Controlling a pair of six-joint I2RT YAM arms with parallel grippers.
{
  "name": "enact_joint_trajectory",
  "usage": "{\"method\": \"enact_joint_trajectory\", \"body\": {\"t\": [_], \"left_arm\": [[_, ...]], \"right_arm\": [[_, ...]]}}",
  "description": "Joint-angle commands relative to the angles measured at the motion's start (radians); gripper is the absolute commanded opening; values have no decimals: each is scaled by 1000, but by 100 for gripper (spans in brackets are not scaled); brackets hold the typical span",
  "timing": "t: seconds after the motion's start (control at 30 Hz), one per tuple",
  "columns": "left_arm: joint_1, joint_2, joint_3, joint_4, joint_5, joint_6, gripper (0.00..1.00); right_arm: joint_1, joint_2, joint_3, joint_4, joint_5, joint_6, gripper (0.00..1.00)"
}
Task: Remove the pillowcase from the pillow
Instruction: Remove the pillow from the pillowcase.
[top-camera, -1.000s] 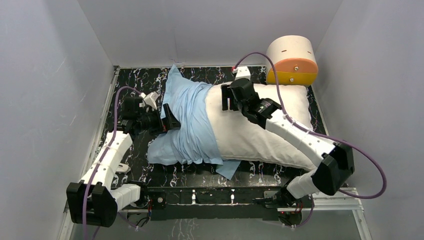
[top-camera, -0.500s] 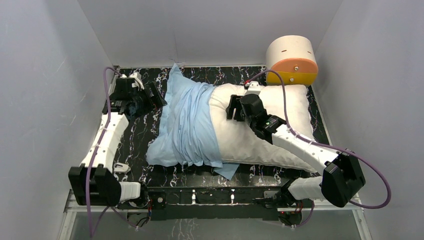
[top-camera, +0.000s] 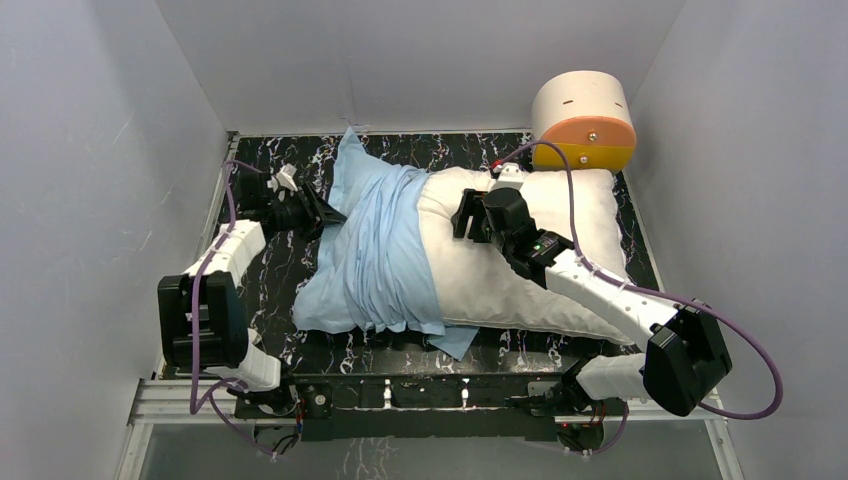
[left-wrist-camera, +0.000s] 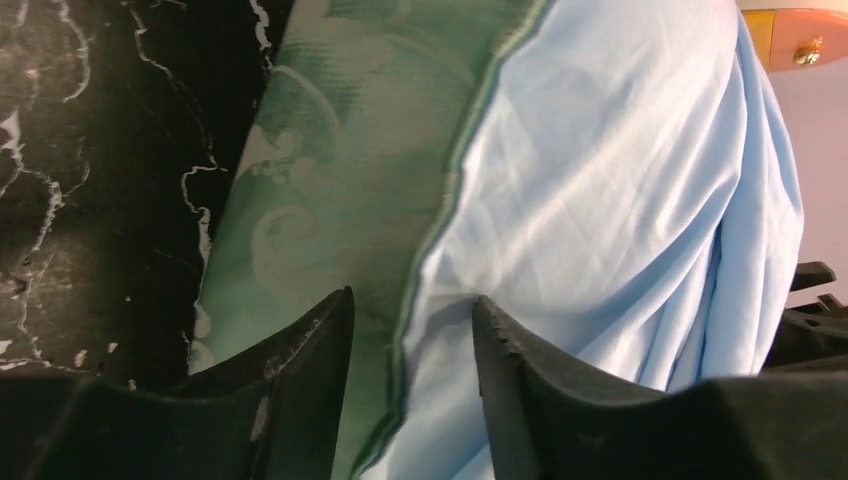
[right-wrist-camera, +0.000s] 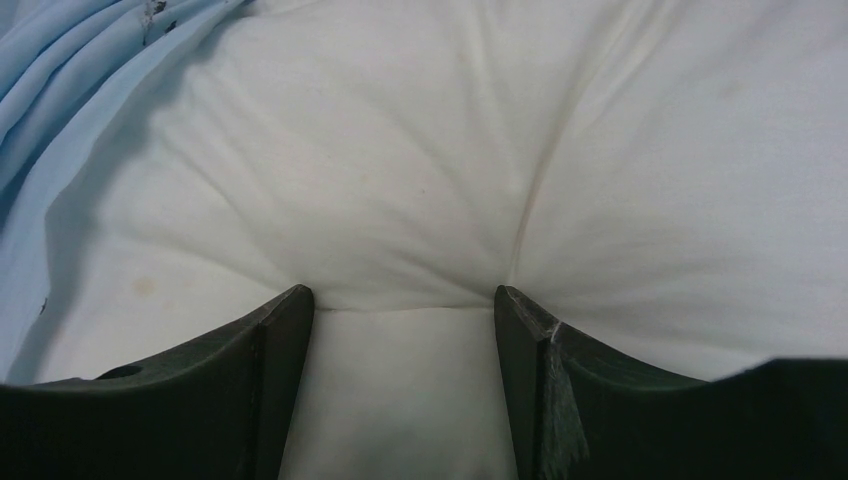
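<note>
Stripping step underway: pillowcase (top-camera: 370, 250) bunched over left half of pillow (top-camera: 520, 260) on tabletop (top-camera: 290, 290). Right gripper (right-wrist-camera: 405, 300) fingers press into the white pillow, part open. Left gripper (left-wrist-camera: 410, 310) fingers straddle the case's green-blue hem, part open; grip uncertain. Next: clamp hem, draw leftward.

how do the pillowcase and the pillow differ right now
Colour: the pillowcase is light blue with a mint-green swirl face showing at its edge, while the pillow is plain white.
Surface: the pillowcase is bunched into long folds; the pillow is plump and only dimpled.
Contact: the left pincer straddles the pillowcase's edge; the right pincer presses into the bare pillow.
Both are soft fabric lying on the black marbled table.
</note>
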Motion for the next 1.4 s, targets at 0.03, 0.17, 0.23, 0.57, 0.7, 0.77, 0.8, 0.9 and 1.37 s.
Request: {"method": "enact_joint_trajectory", "body": {"t": [0.03,0.17,0.23,0.57,0.7,0.77,0.8,0.9,1.37], "left_arm": [[71,-58,-50,102,116,-60,14],[100,-80,-35,39,98,-19,0],[110,-96,-3,-36,37,31,0],[249,-224,270,-404,-577,166,0],[309,-227,334,-436,-667,196,0],[325,-215,364,-448,-720,211,0],[332,-207,375,-448,-734,222,0],[348,-157,467,-475,-813,275,0],[357,-206,94,-372,-122,148,90]], "right_arm": [[10,41,-58,-277,-83,38,73],[10,43,-59,-281,-80,45,73],[10,45,-55,-286,-70,52,73],[-8,36,-66,-330,15,121,73],[-25,29,-72,-336,21,144,73],[-31,24,-72,-340,23,152,73],[-34,24,-74,-344,23,157,73],[-45,21,-76,-350,23,168,73],[-50,19,-40,-318,-79,156,77]]}}
